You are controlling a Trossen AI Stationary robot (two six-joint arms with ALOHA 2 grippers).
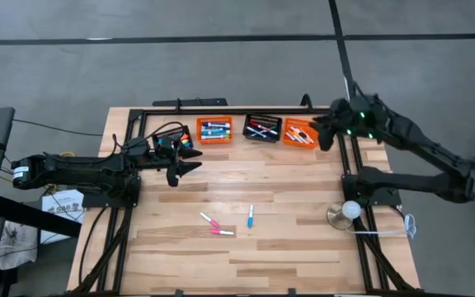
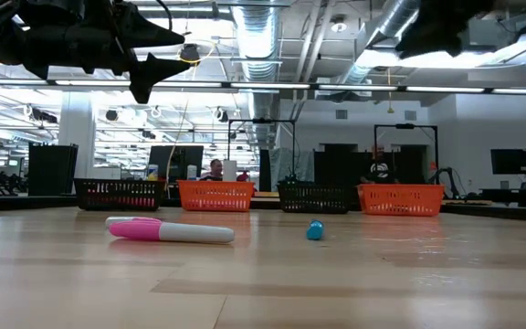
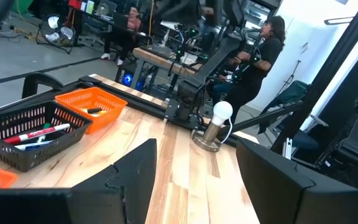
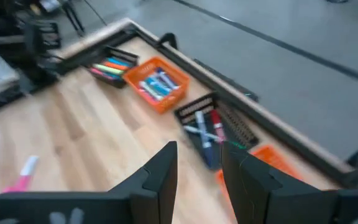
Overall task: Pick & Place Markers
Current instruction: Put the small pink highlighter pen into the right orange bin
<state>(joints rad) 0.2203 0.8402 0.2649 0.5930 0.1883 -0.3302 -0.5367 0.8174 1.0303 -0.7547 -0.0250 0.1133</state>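
On the pale wooden table [image 1: 303, 247] four small slatted baskets stand in a row at the far edge: a black basket [image 1: 174, 134] at the left, an orange basket [image 1: 214, 130] with blue markers, a second black basket [image 1: 262, 129] with red and white markers, and another orange basket [image 1: 300, 134] at the right. Three markers lie loose near the middle of the table: two pink-capped white markers [image 1: 211, 220] [image 1: 221, 233] close together, and a blue marker [image 1: 250, 217] just beside them to the right.

The left gripper [image 1: 190, 162] hangs above the table just in front of the left black basket. Its fingers [image 3: 135, 171] stand apart and nothing is between them. The right gripper [image 1: 324, 132] is up over the right orange basket. Its two dark fingers [image 4: 160, 171] have a narrow gap, and this gap is empty too.

I judge that both arms are between a drop and the next pick: the baskets already hold many markers and three are not yet collected. The next move, I think, calls for one gripper to travel to the middle of the table, turn so the fingers stand across a marker, and go down low. The two pink ones lie near each other, so the fingers could push the neighbour away. A round marker can also roll on the smooth wood.
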